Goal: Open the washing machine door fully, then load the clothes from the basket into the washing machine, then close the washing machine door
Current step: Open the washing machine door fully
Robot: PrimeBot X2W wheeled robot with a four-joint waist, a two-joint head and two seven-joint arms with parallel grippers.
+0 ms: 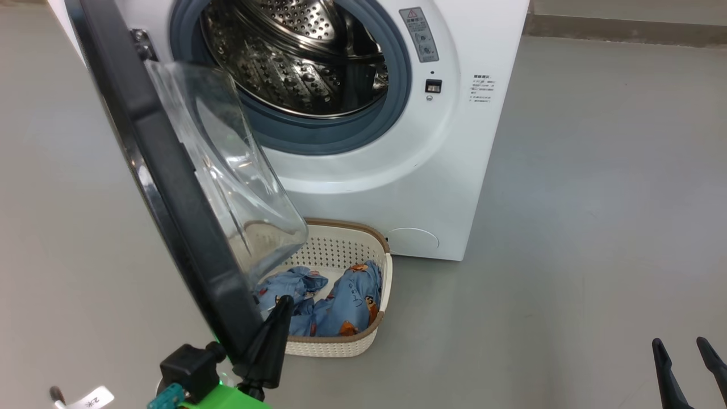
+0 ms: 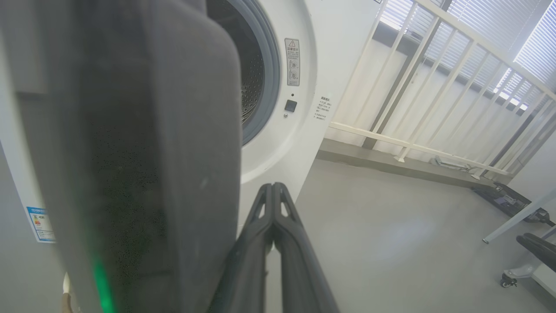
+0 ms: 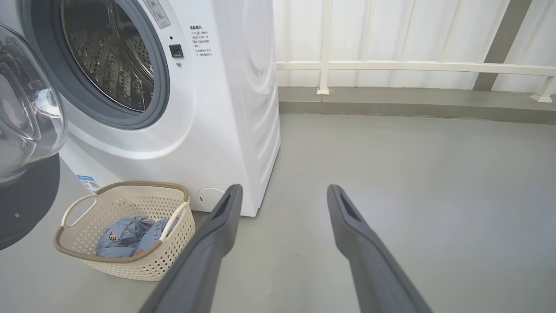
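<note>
The white washing machine (image 1: 454, 142) stands at the back with its steel drum (image 1: 295, 57) exposed. The washing machine door (image 1: 170, 199), black-rimmed with a clear glass bowl (image 1: 227, 170), is swung out towards me on the left. My left gripper (image 1: 284, 302) is shut and empty, and its fingers lie against the inner side of the door's lower rim (image 2: 130, 152). Below the door, the cream basket (image 1: 363, 250) sits on the floor holding the light-blue clothes (image 1: 341, 301). My right gripper (image 3: 284, 193) hangs open and empty over bare floor to the right of the basket (image 3: 130, 265).
Grey floor (image 1: 596, 199) spreads out to the right of the machine. A white railing (image 3: 391, 65) on a low ledge runs behind it. A caster wheel (image 2: 506, 280) and a slanted pale leg (image 2: 517, 217) stand far right in the left wrist view.
</note>
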